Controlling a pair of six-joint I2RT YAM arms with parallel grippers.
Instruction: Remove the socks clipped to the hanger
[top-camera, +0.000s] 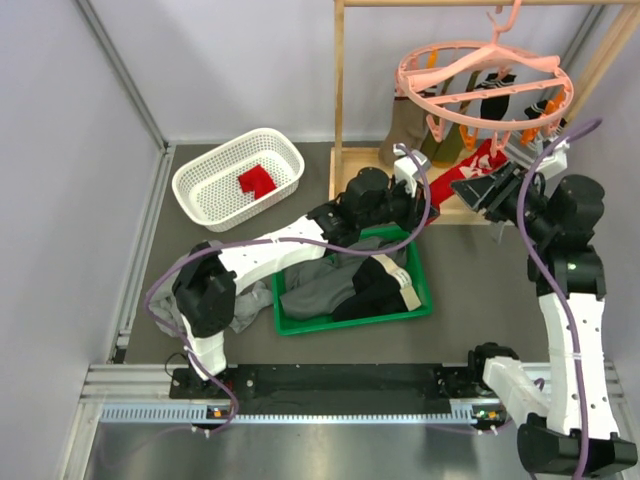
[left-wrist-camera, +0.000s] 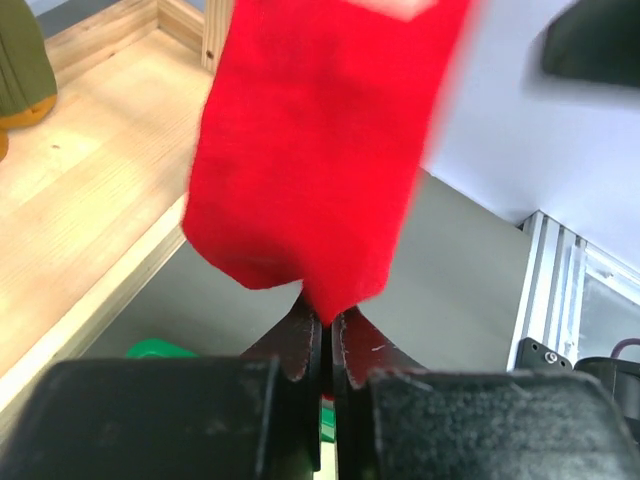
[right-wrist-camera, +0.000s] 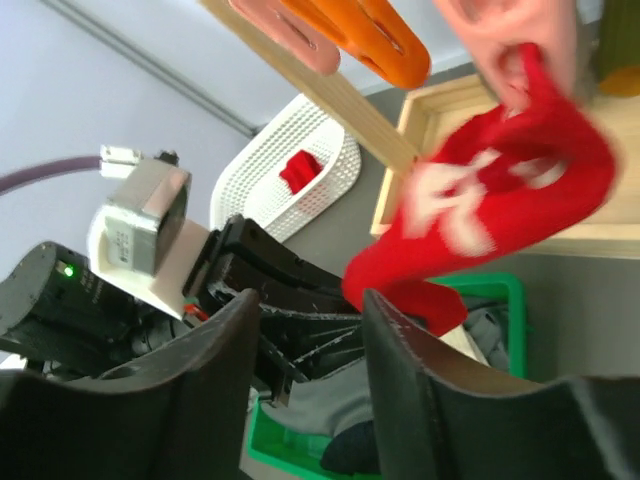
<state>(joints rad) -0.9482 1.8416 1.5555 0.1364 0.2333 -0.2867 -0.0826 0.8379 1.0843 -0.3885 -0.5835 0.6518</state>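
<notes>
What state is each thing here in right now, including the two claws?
Red sock: hanging from the hanger, apparently clipped.
Left claw: shut on that sock's lower end.
Right claw: open, empty, near that sock.
Hanger: hooked on the wooden rack, several socks clipped on.
Basket: holds one red piece.
Tray: holds grey and black clothes.

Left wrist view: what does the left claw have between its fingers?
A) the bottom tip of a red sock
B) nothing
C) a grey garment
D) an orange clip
A: the left claw is shut on the lowest corner of the red sock, which hangs down into it from above.
</notes>
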